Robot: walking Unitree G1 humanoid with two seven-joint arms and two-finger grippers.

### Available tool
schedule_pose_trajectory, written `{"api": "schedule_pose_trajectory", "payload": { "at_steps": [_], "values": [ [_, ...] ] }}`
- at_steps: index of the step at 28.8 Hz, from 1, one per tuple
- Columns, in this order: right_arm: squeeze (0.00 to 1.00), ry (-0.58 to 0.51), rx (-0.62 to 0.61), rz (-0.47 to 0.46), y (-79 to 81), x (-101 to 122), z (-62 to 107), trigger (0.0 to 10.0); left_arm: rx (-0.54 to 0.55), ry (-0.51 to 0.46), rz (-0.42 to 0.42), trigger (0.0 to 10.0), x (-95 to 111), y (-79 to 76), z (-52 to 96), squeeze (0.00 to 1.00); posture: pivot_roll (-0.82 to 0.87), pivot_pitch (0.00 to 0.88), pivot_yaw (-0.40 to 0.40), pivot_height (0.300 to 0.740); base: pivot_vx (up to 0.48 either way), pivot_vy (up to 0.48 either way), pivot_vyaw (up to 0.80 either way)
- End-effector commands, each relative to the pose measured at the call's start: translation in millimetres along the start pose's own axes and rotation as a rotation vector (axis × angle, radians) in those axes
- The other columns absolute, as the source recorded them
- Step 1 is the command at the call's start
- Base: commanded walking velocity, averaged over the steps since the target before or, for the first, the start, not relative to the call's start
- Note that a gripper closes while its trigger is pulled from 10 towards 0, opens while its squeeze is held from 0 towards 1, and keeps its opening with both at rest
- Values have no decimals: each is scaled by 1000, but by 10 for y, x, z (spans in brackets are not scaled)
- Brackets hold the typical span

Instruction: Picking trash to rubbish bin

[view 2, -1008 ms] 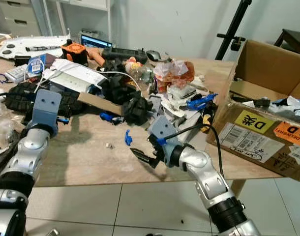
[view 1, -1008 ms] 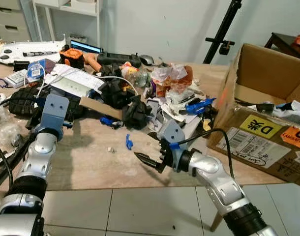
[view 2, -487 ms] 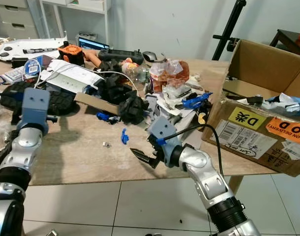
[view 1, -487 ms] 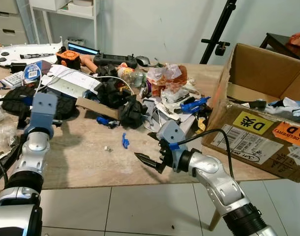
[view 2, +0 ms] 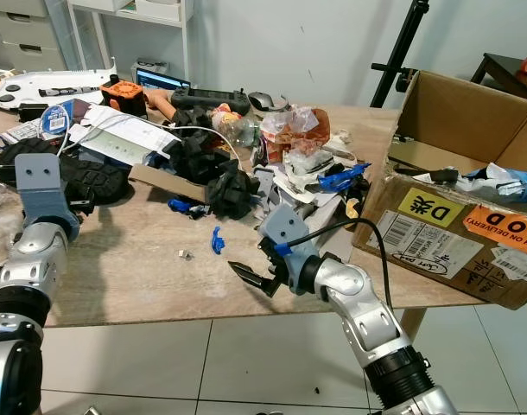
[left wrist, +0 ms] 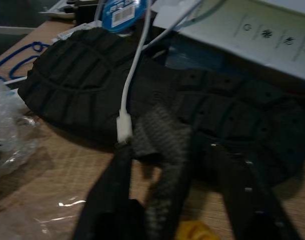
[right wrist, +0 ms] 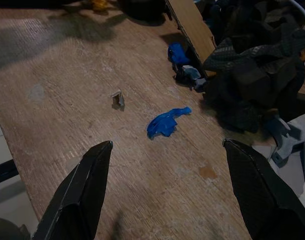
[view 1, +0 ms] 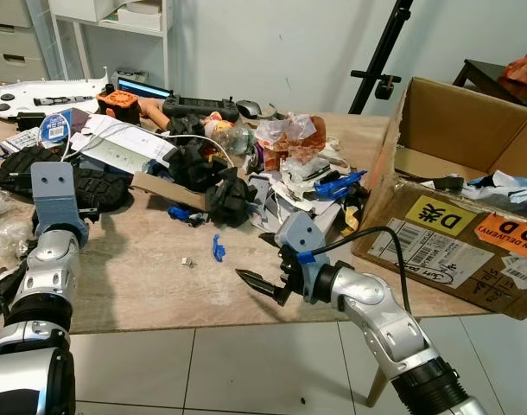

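Observation:
A heap of trash [view 1: 272, 169] (crumpled wrappers, black cloth, paper and plastic) covers the back of the wooden table [view 1: 142, 285]. A small blue scrap [view 1: 217, 246] [right wrist: 165, 122] and a tiny grey bit [right wrist: 117, 100] lie on bare wood in front of it. My right gripper [view 1: 262, 278] [right wrist: 166, 147] hovers open just above the table's front edge, short of the blue scrap. My left gripper [left wrist: 170, 150] stands open at the table's left, over a black ridged rubber piece [left wrist: 92, 85]. A grey woven strip [left wrist: 165, 145] and a white cable end [left wrist: 124, 127] lie between its fingers.
A large open cardboard box [view 1: 453, 173] with labels sits on the table's right end, with some waste inside. A black tripod [view 1: 380, 60] stands behind it. Tools, a controller and papers crowd the back left. White tiled floor lies below the front edge.
My left arm has shifted slightly leftward over the black rubber piece. The right arm has held still. The camera has shifted a little.

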State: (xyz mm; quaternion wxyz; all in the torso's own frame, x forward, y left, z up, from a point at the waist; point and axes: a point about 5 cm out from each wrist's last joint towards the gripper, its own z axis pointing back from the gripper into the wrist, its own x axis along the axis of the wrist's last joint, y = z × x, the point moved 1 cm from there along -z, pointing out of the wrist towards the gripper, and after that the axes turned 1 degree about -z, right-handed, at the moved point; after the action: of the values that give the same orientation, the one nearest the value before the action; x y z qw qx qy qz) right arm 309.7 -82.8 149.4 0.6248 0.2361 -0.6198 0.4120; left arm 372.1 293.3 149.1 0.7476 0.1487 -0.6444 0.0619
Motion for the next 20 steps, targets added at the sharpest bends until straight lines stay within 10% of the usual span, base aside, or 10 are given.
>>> {"api": "schedule_pose_trajectory", "payload": {
  "at_steps": [1,14,20],
  "values": [
    [0,12,-11,-9,-19,-32,29,10000,-19,115,-1,0,-282,-63,46,0,-24,95,-100,740,0,0,0],
    [0,10,-19,-6,-44,-26,42,10000,5,-10,15,0,38,27,8,0,-25,102,-98,740,0,0,0],
    [0,3,-22,-1,-60,8,37,10000,-269,-140,200,0,458,-287,72,0,-24,106,-99,740,0,0,0]
  ]
}}
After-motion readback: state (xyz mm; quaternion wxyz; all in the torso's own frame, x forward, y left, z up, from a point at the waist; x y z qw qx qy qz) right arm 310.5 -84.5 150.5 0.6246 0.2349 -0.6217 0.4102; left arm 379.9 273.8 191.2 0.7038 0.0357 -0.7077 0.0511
